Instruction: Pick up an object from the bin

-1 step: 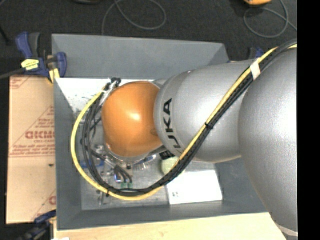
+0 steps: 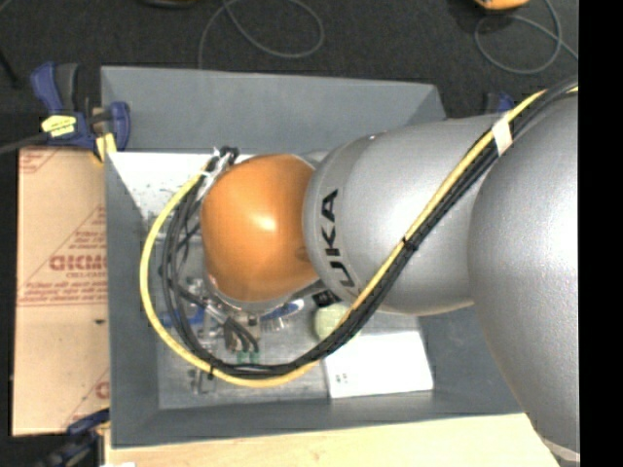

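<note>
Near side of the bin (image 2: pixel 292 424): a white flat card (image 2: pixel 382 366) lies on the floor at 5 o'clock. Just beyond it sits a pale green round thing (image 2: pixel 327 321), partly under the arm (image 2: pixel 419 232). At 7 o'clock the gripper (image 2: pixel 226 331) hangs low over the floor, ringed by cables (image 2: pixel 156 261); clenched or released, cannot tell. Close at its 9 o'clock, small blue pieces (image 2: pixel 195 314). Farther on, the orange wrist cover (image 2: pixel 255 227) hides whatever lies beneath.
</note>
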`<state>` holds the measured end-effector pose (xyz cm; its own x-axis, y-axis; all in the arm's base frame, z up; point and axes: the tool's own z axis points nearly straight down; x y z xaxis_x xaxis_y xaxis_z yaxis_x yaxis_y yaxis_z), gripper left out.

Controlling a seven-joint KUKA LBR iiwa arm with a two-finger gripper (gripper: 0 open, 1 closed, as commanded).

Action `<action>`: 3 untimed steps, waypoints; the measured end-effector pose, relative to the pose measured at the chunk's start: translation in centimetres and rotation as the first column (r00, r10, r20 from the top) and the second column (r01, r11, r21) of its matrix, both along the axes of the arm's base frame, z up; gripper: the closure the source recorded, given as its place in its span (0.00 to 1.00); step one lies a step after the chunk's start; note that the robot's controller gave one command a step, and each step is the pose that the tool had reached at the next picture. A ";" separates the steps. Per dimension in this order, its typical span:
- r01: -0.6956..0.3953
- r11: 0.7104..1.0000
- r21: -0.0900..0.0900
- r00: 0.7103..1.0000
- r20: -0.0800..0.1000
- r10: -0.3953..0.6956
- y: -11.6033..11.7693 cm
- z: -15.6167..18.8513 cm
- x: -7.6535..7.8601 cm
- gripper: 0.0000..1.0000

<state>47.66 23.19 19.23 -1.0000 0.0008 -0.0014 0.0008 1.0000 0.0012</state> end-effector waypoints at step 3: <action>-0.020 1.000 0.000 1.000 0.003 0.020 -9.1 -11.9 8.7 0.00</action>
